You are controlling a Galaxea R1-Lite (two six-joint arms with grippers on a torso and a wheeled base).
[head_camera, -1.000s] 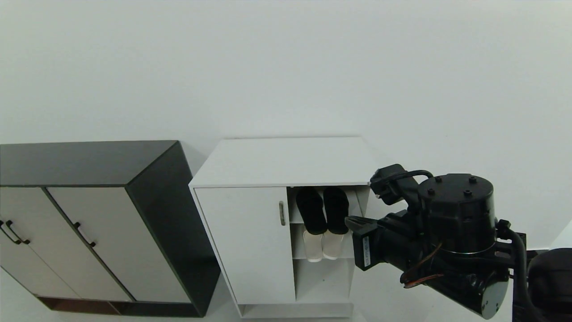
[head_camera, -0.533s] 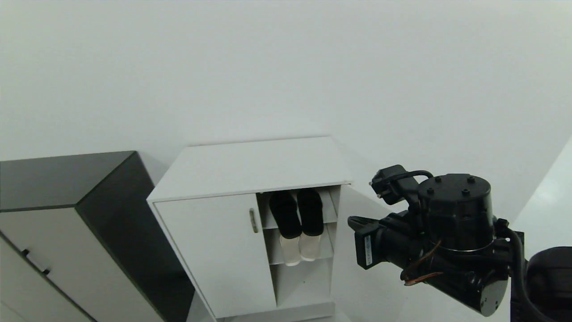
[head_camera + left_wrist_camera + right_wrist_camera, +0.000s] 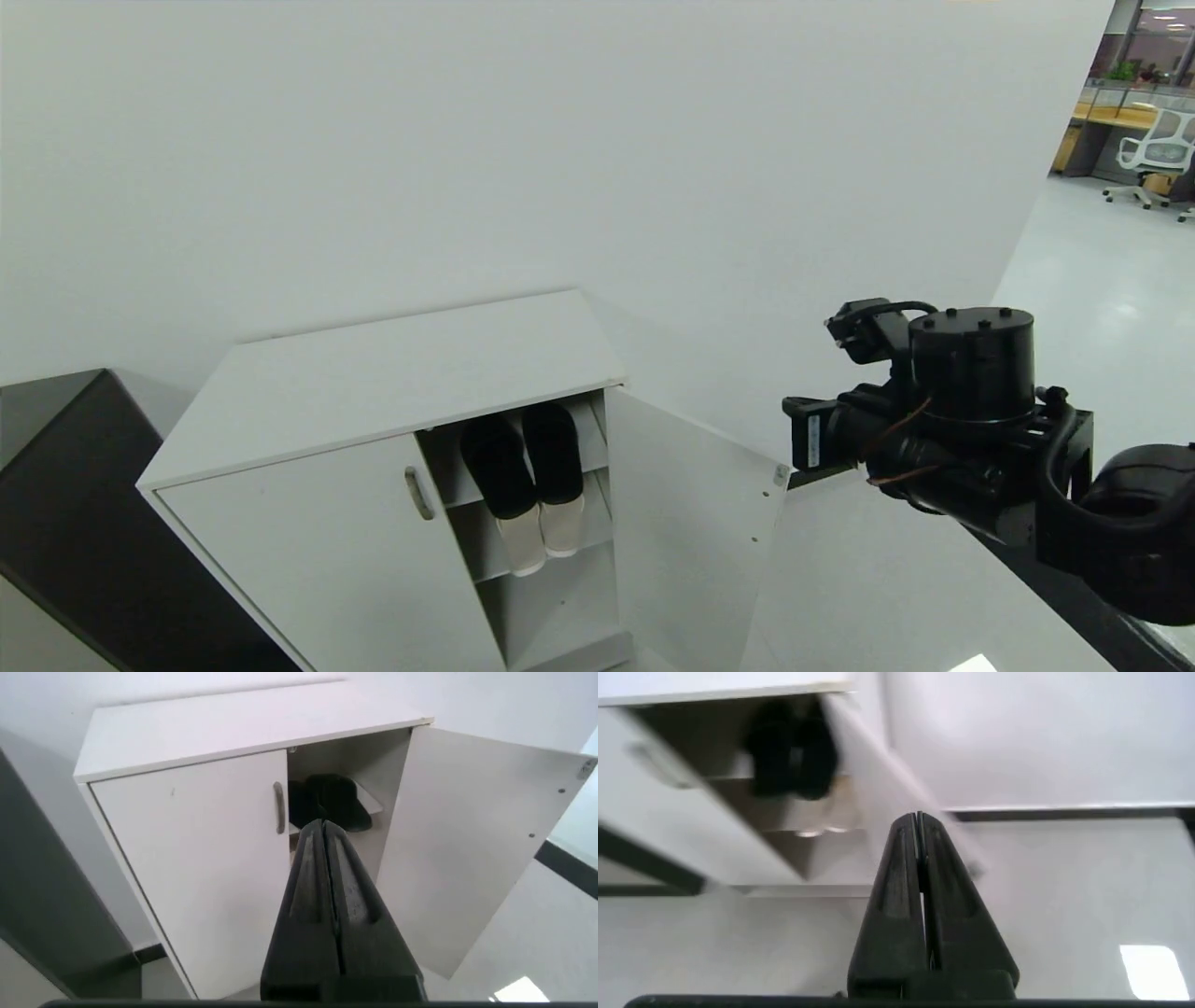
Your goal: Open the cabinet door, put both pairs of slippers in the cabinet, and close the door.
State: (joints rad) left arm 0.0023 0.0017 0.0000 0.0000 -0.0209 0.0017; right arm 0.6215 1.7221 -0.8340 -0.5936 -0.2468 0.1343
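Observation:
The white cabinet (image 3: 392,373) has its right door (image 3: 691,523) swung wide open and its left door (image 3: 327,560) closed. A black pair of slippers (image 3: 523,457) lies on the top shelf, and a white pair (image 3: 546,532) on the shelf below. My right arm (image 3: 971,373) hangs just past the open door's outer edge. The right gripper (image 3: 920,821) is shut and holds nothing, pointing towards the cabinet's open side. My left gripper (image 3: 322,826) is also shut and empty, well back from the cabinet.
A dark cabinet (image 3: 56,485) stands against the white cabinet's left side. A plain wall runs behind both. Bare floor stretches to the right of the open door, with office chairs (image 3: 1153,154) far off.
The head camera has turned, so the cabinet sits further left in the picture and the open door shows. The right arm now sits beyond the door's edge, not at the opening.

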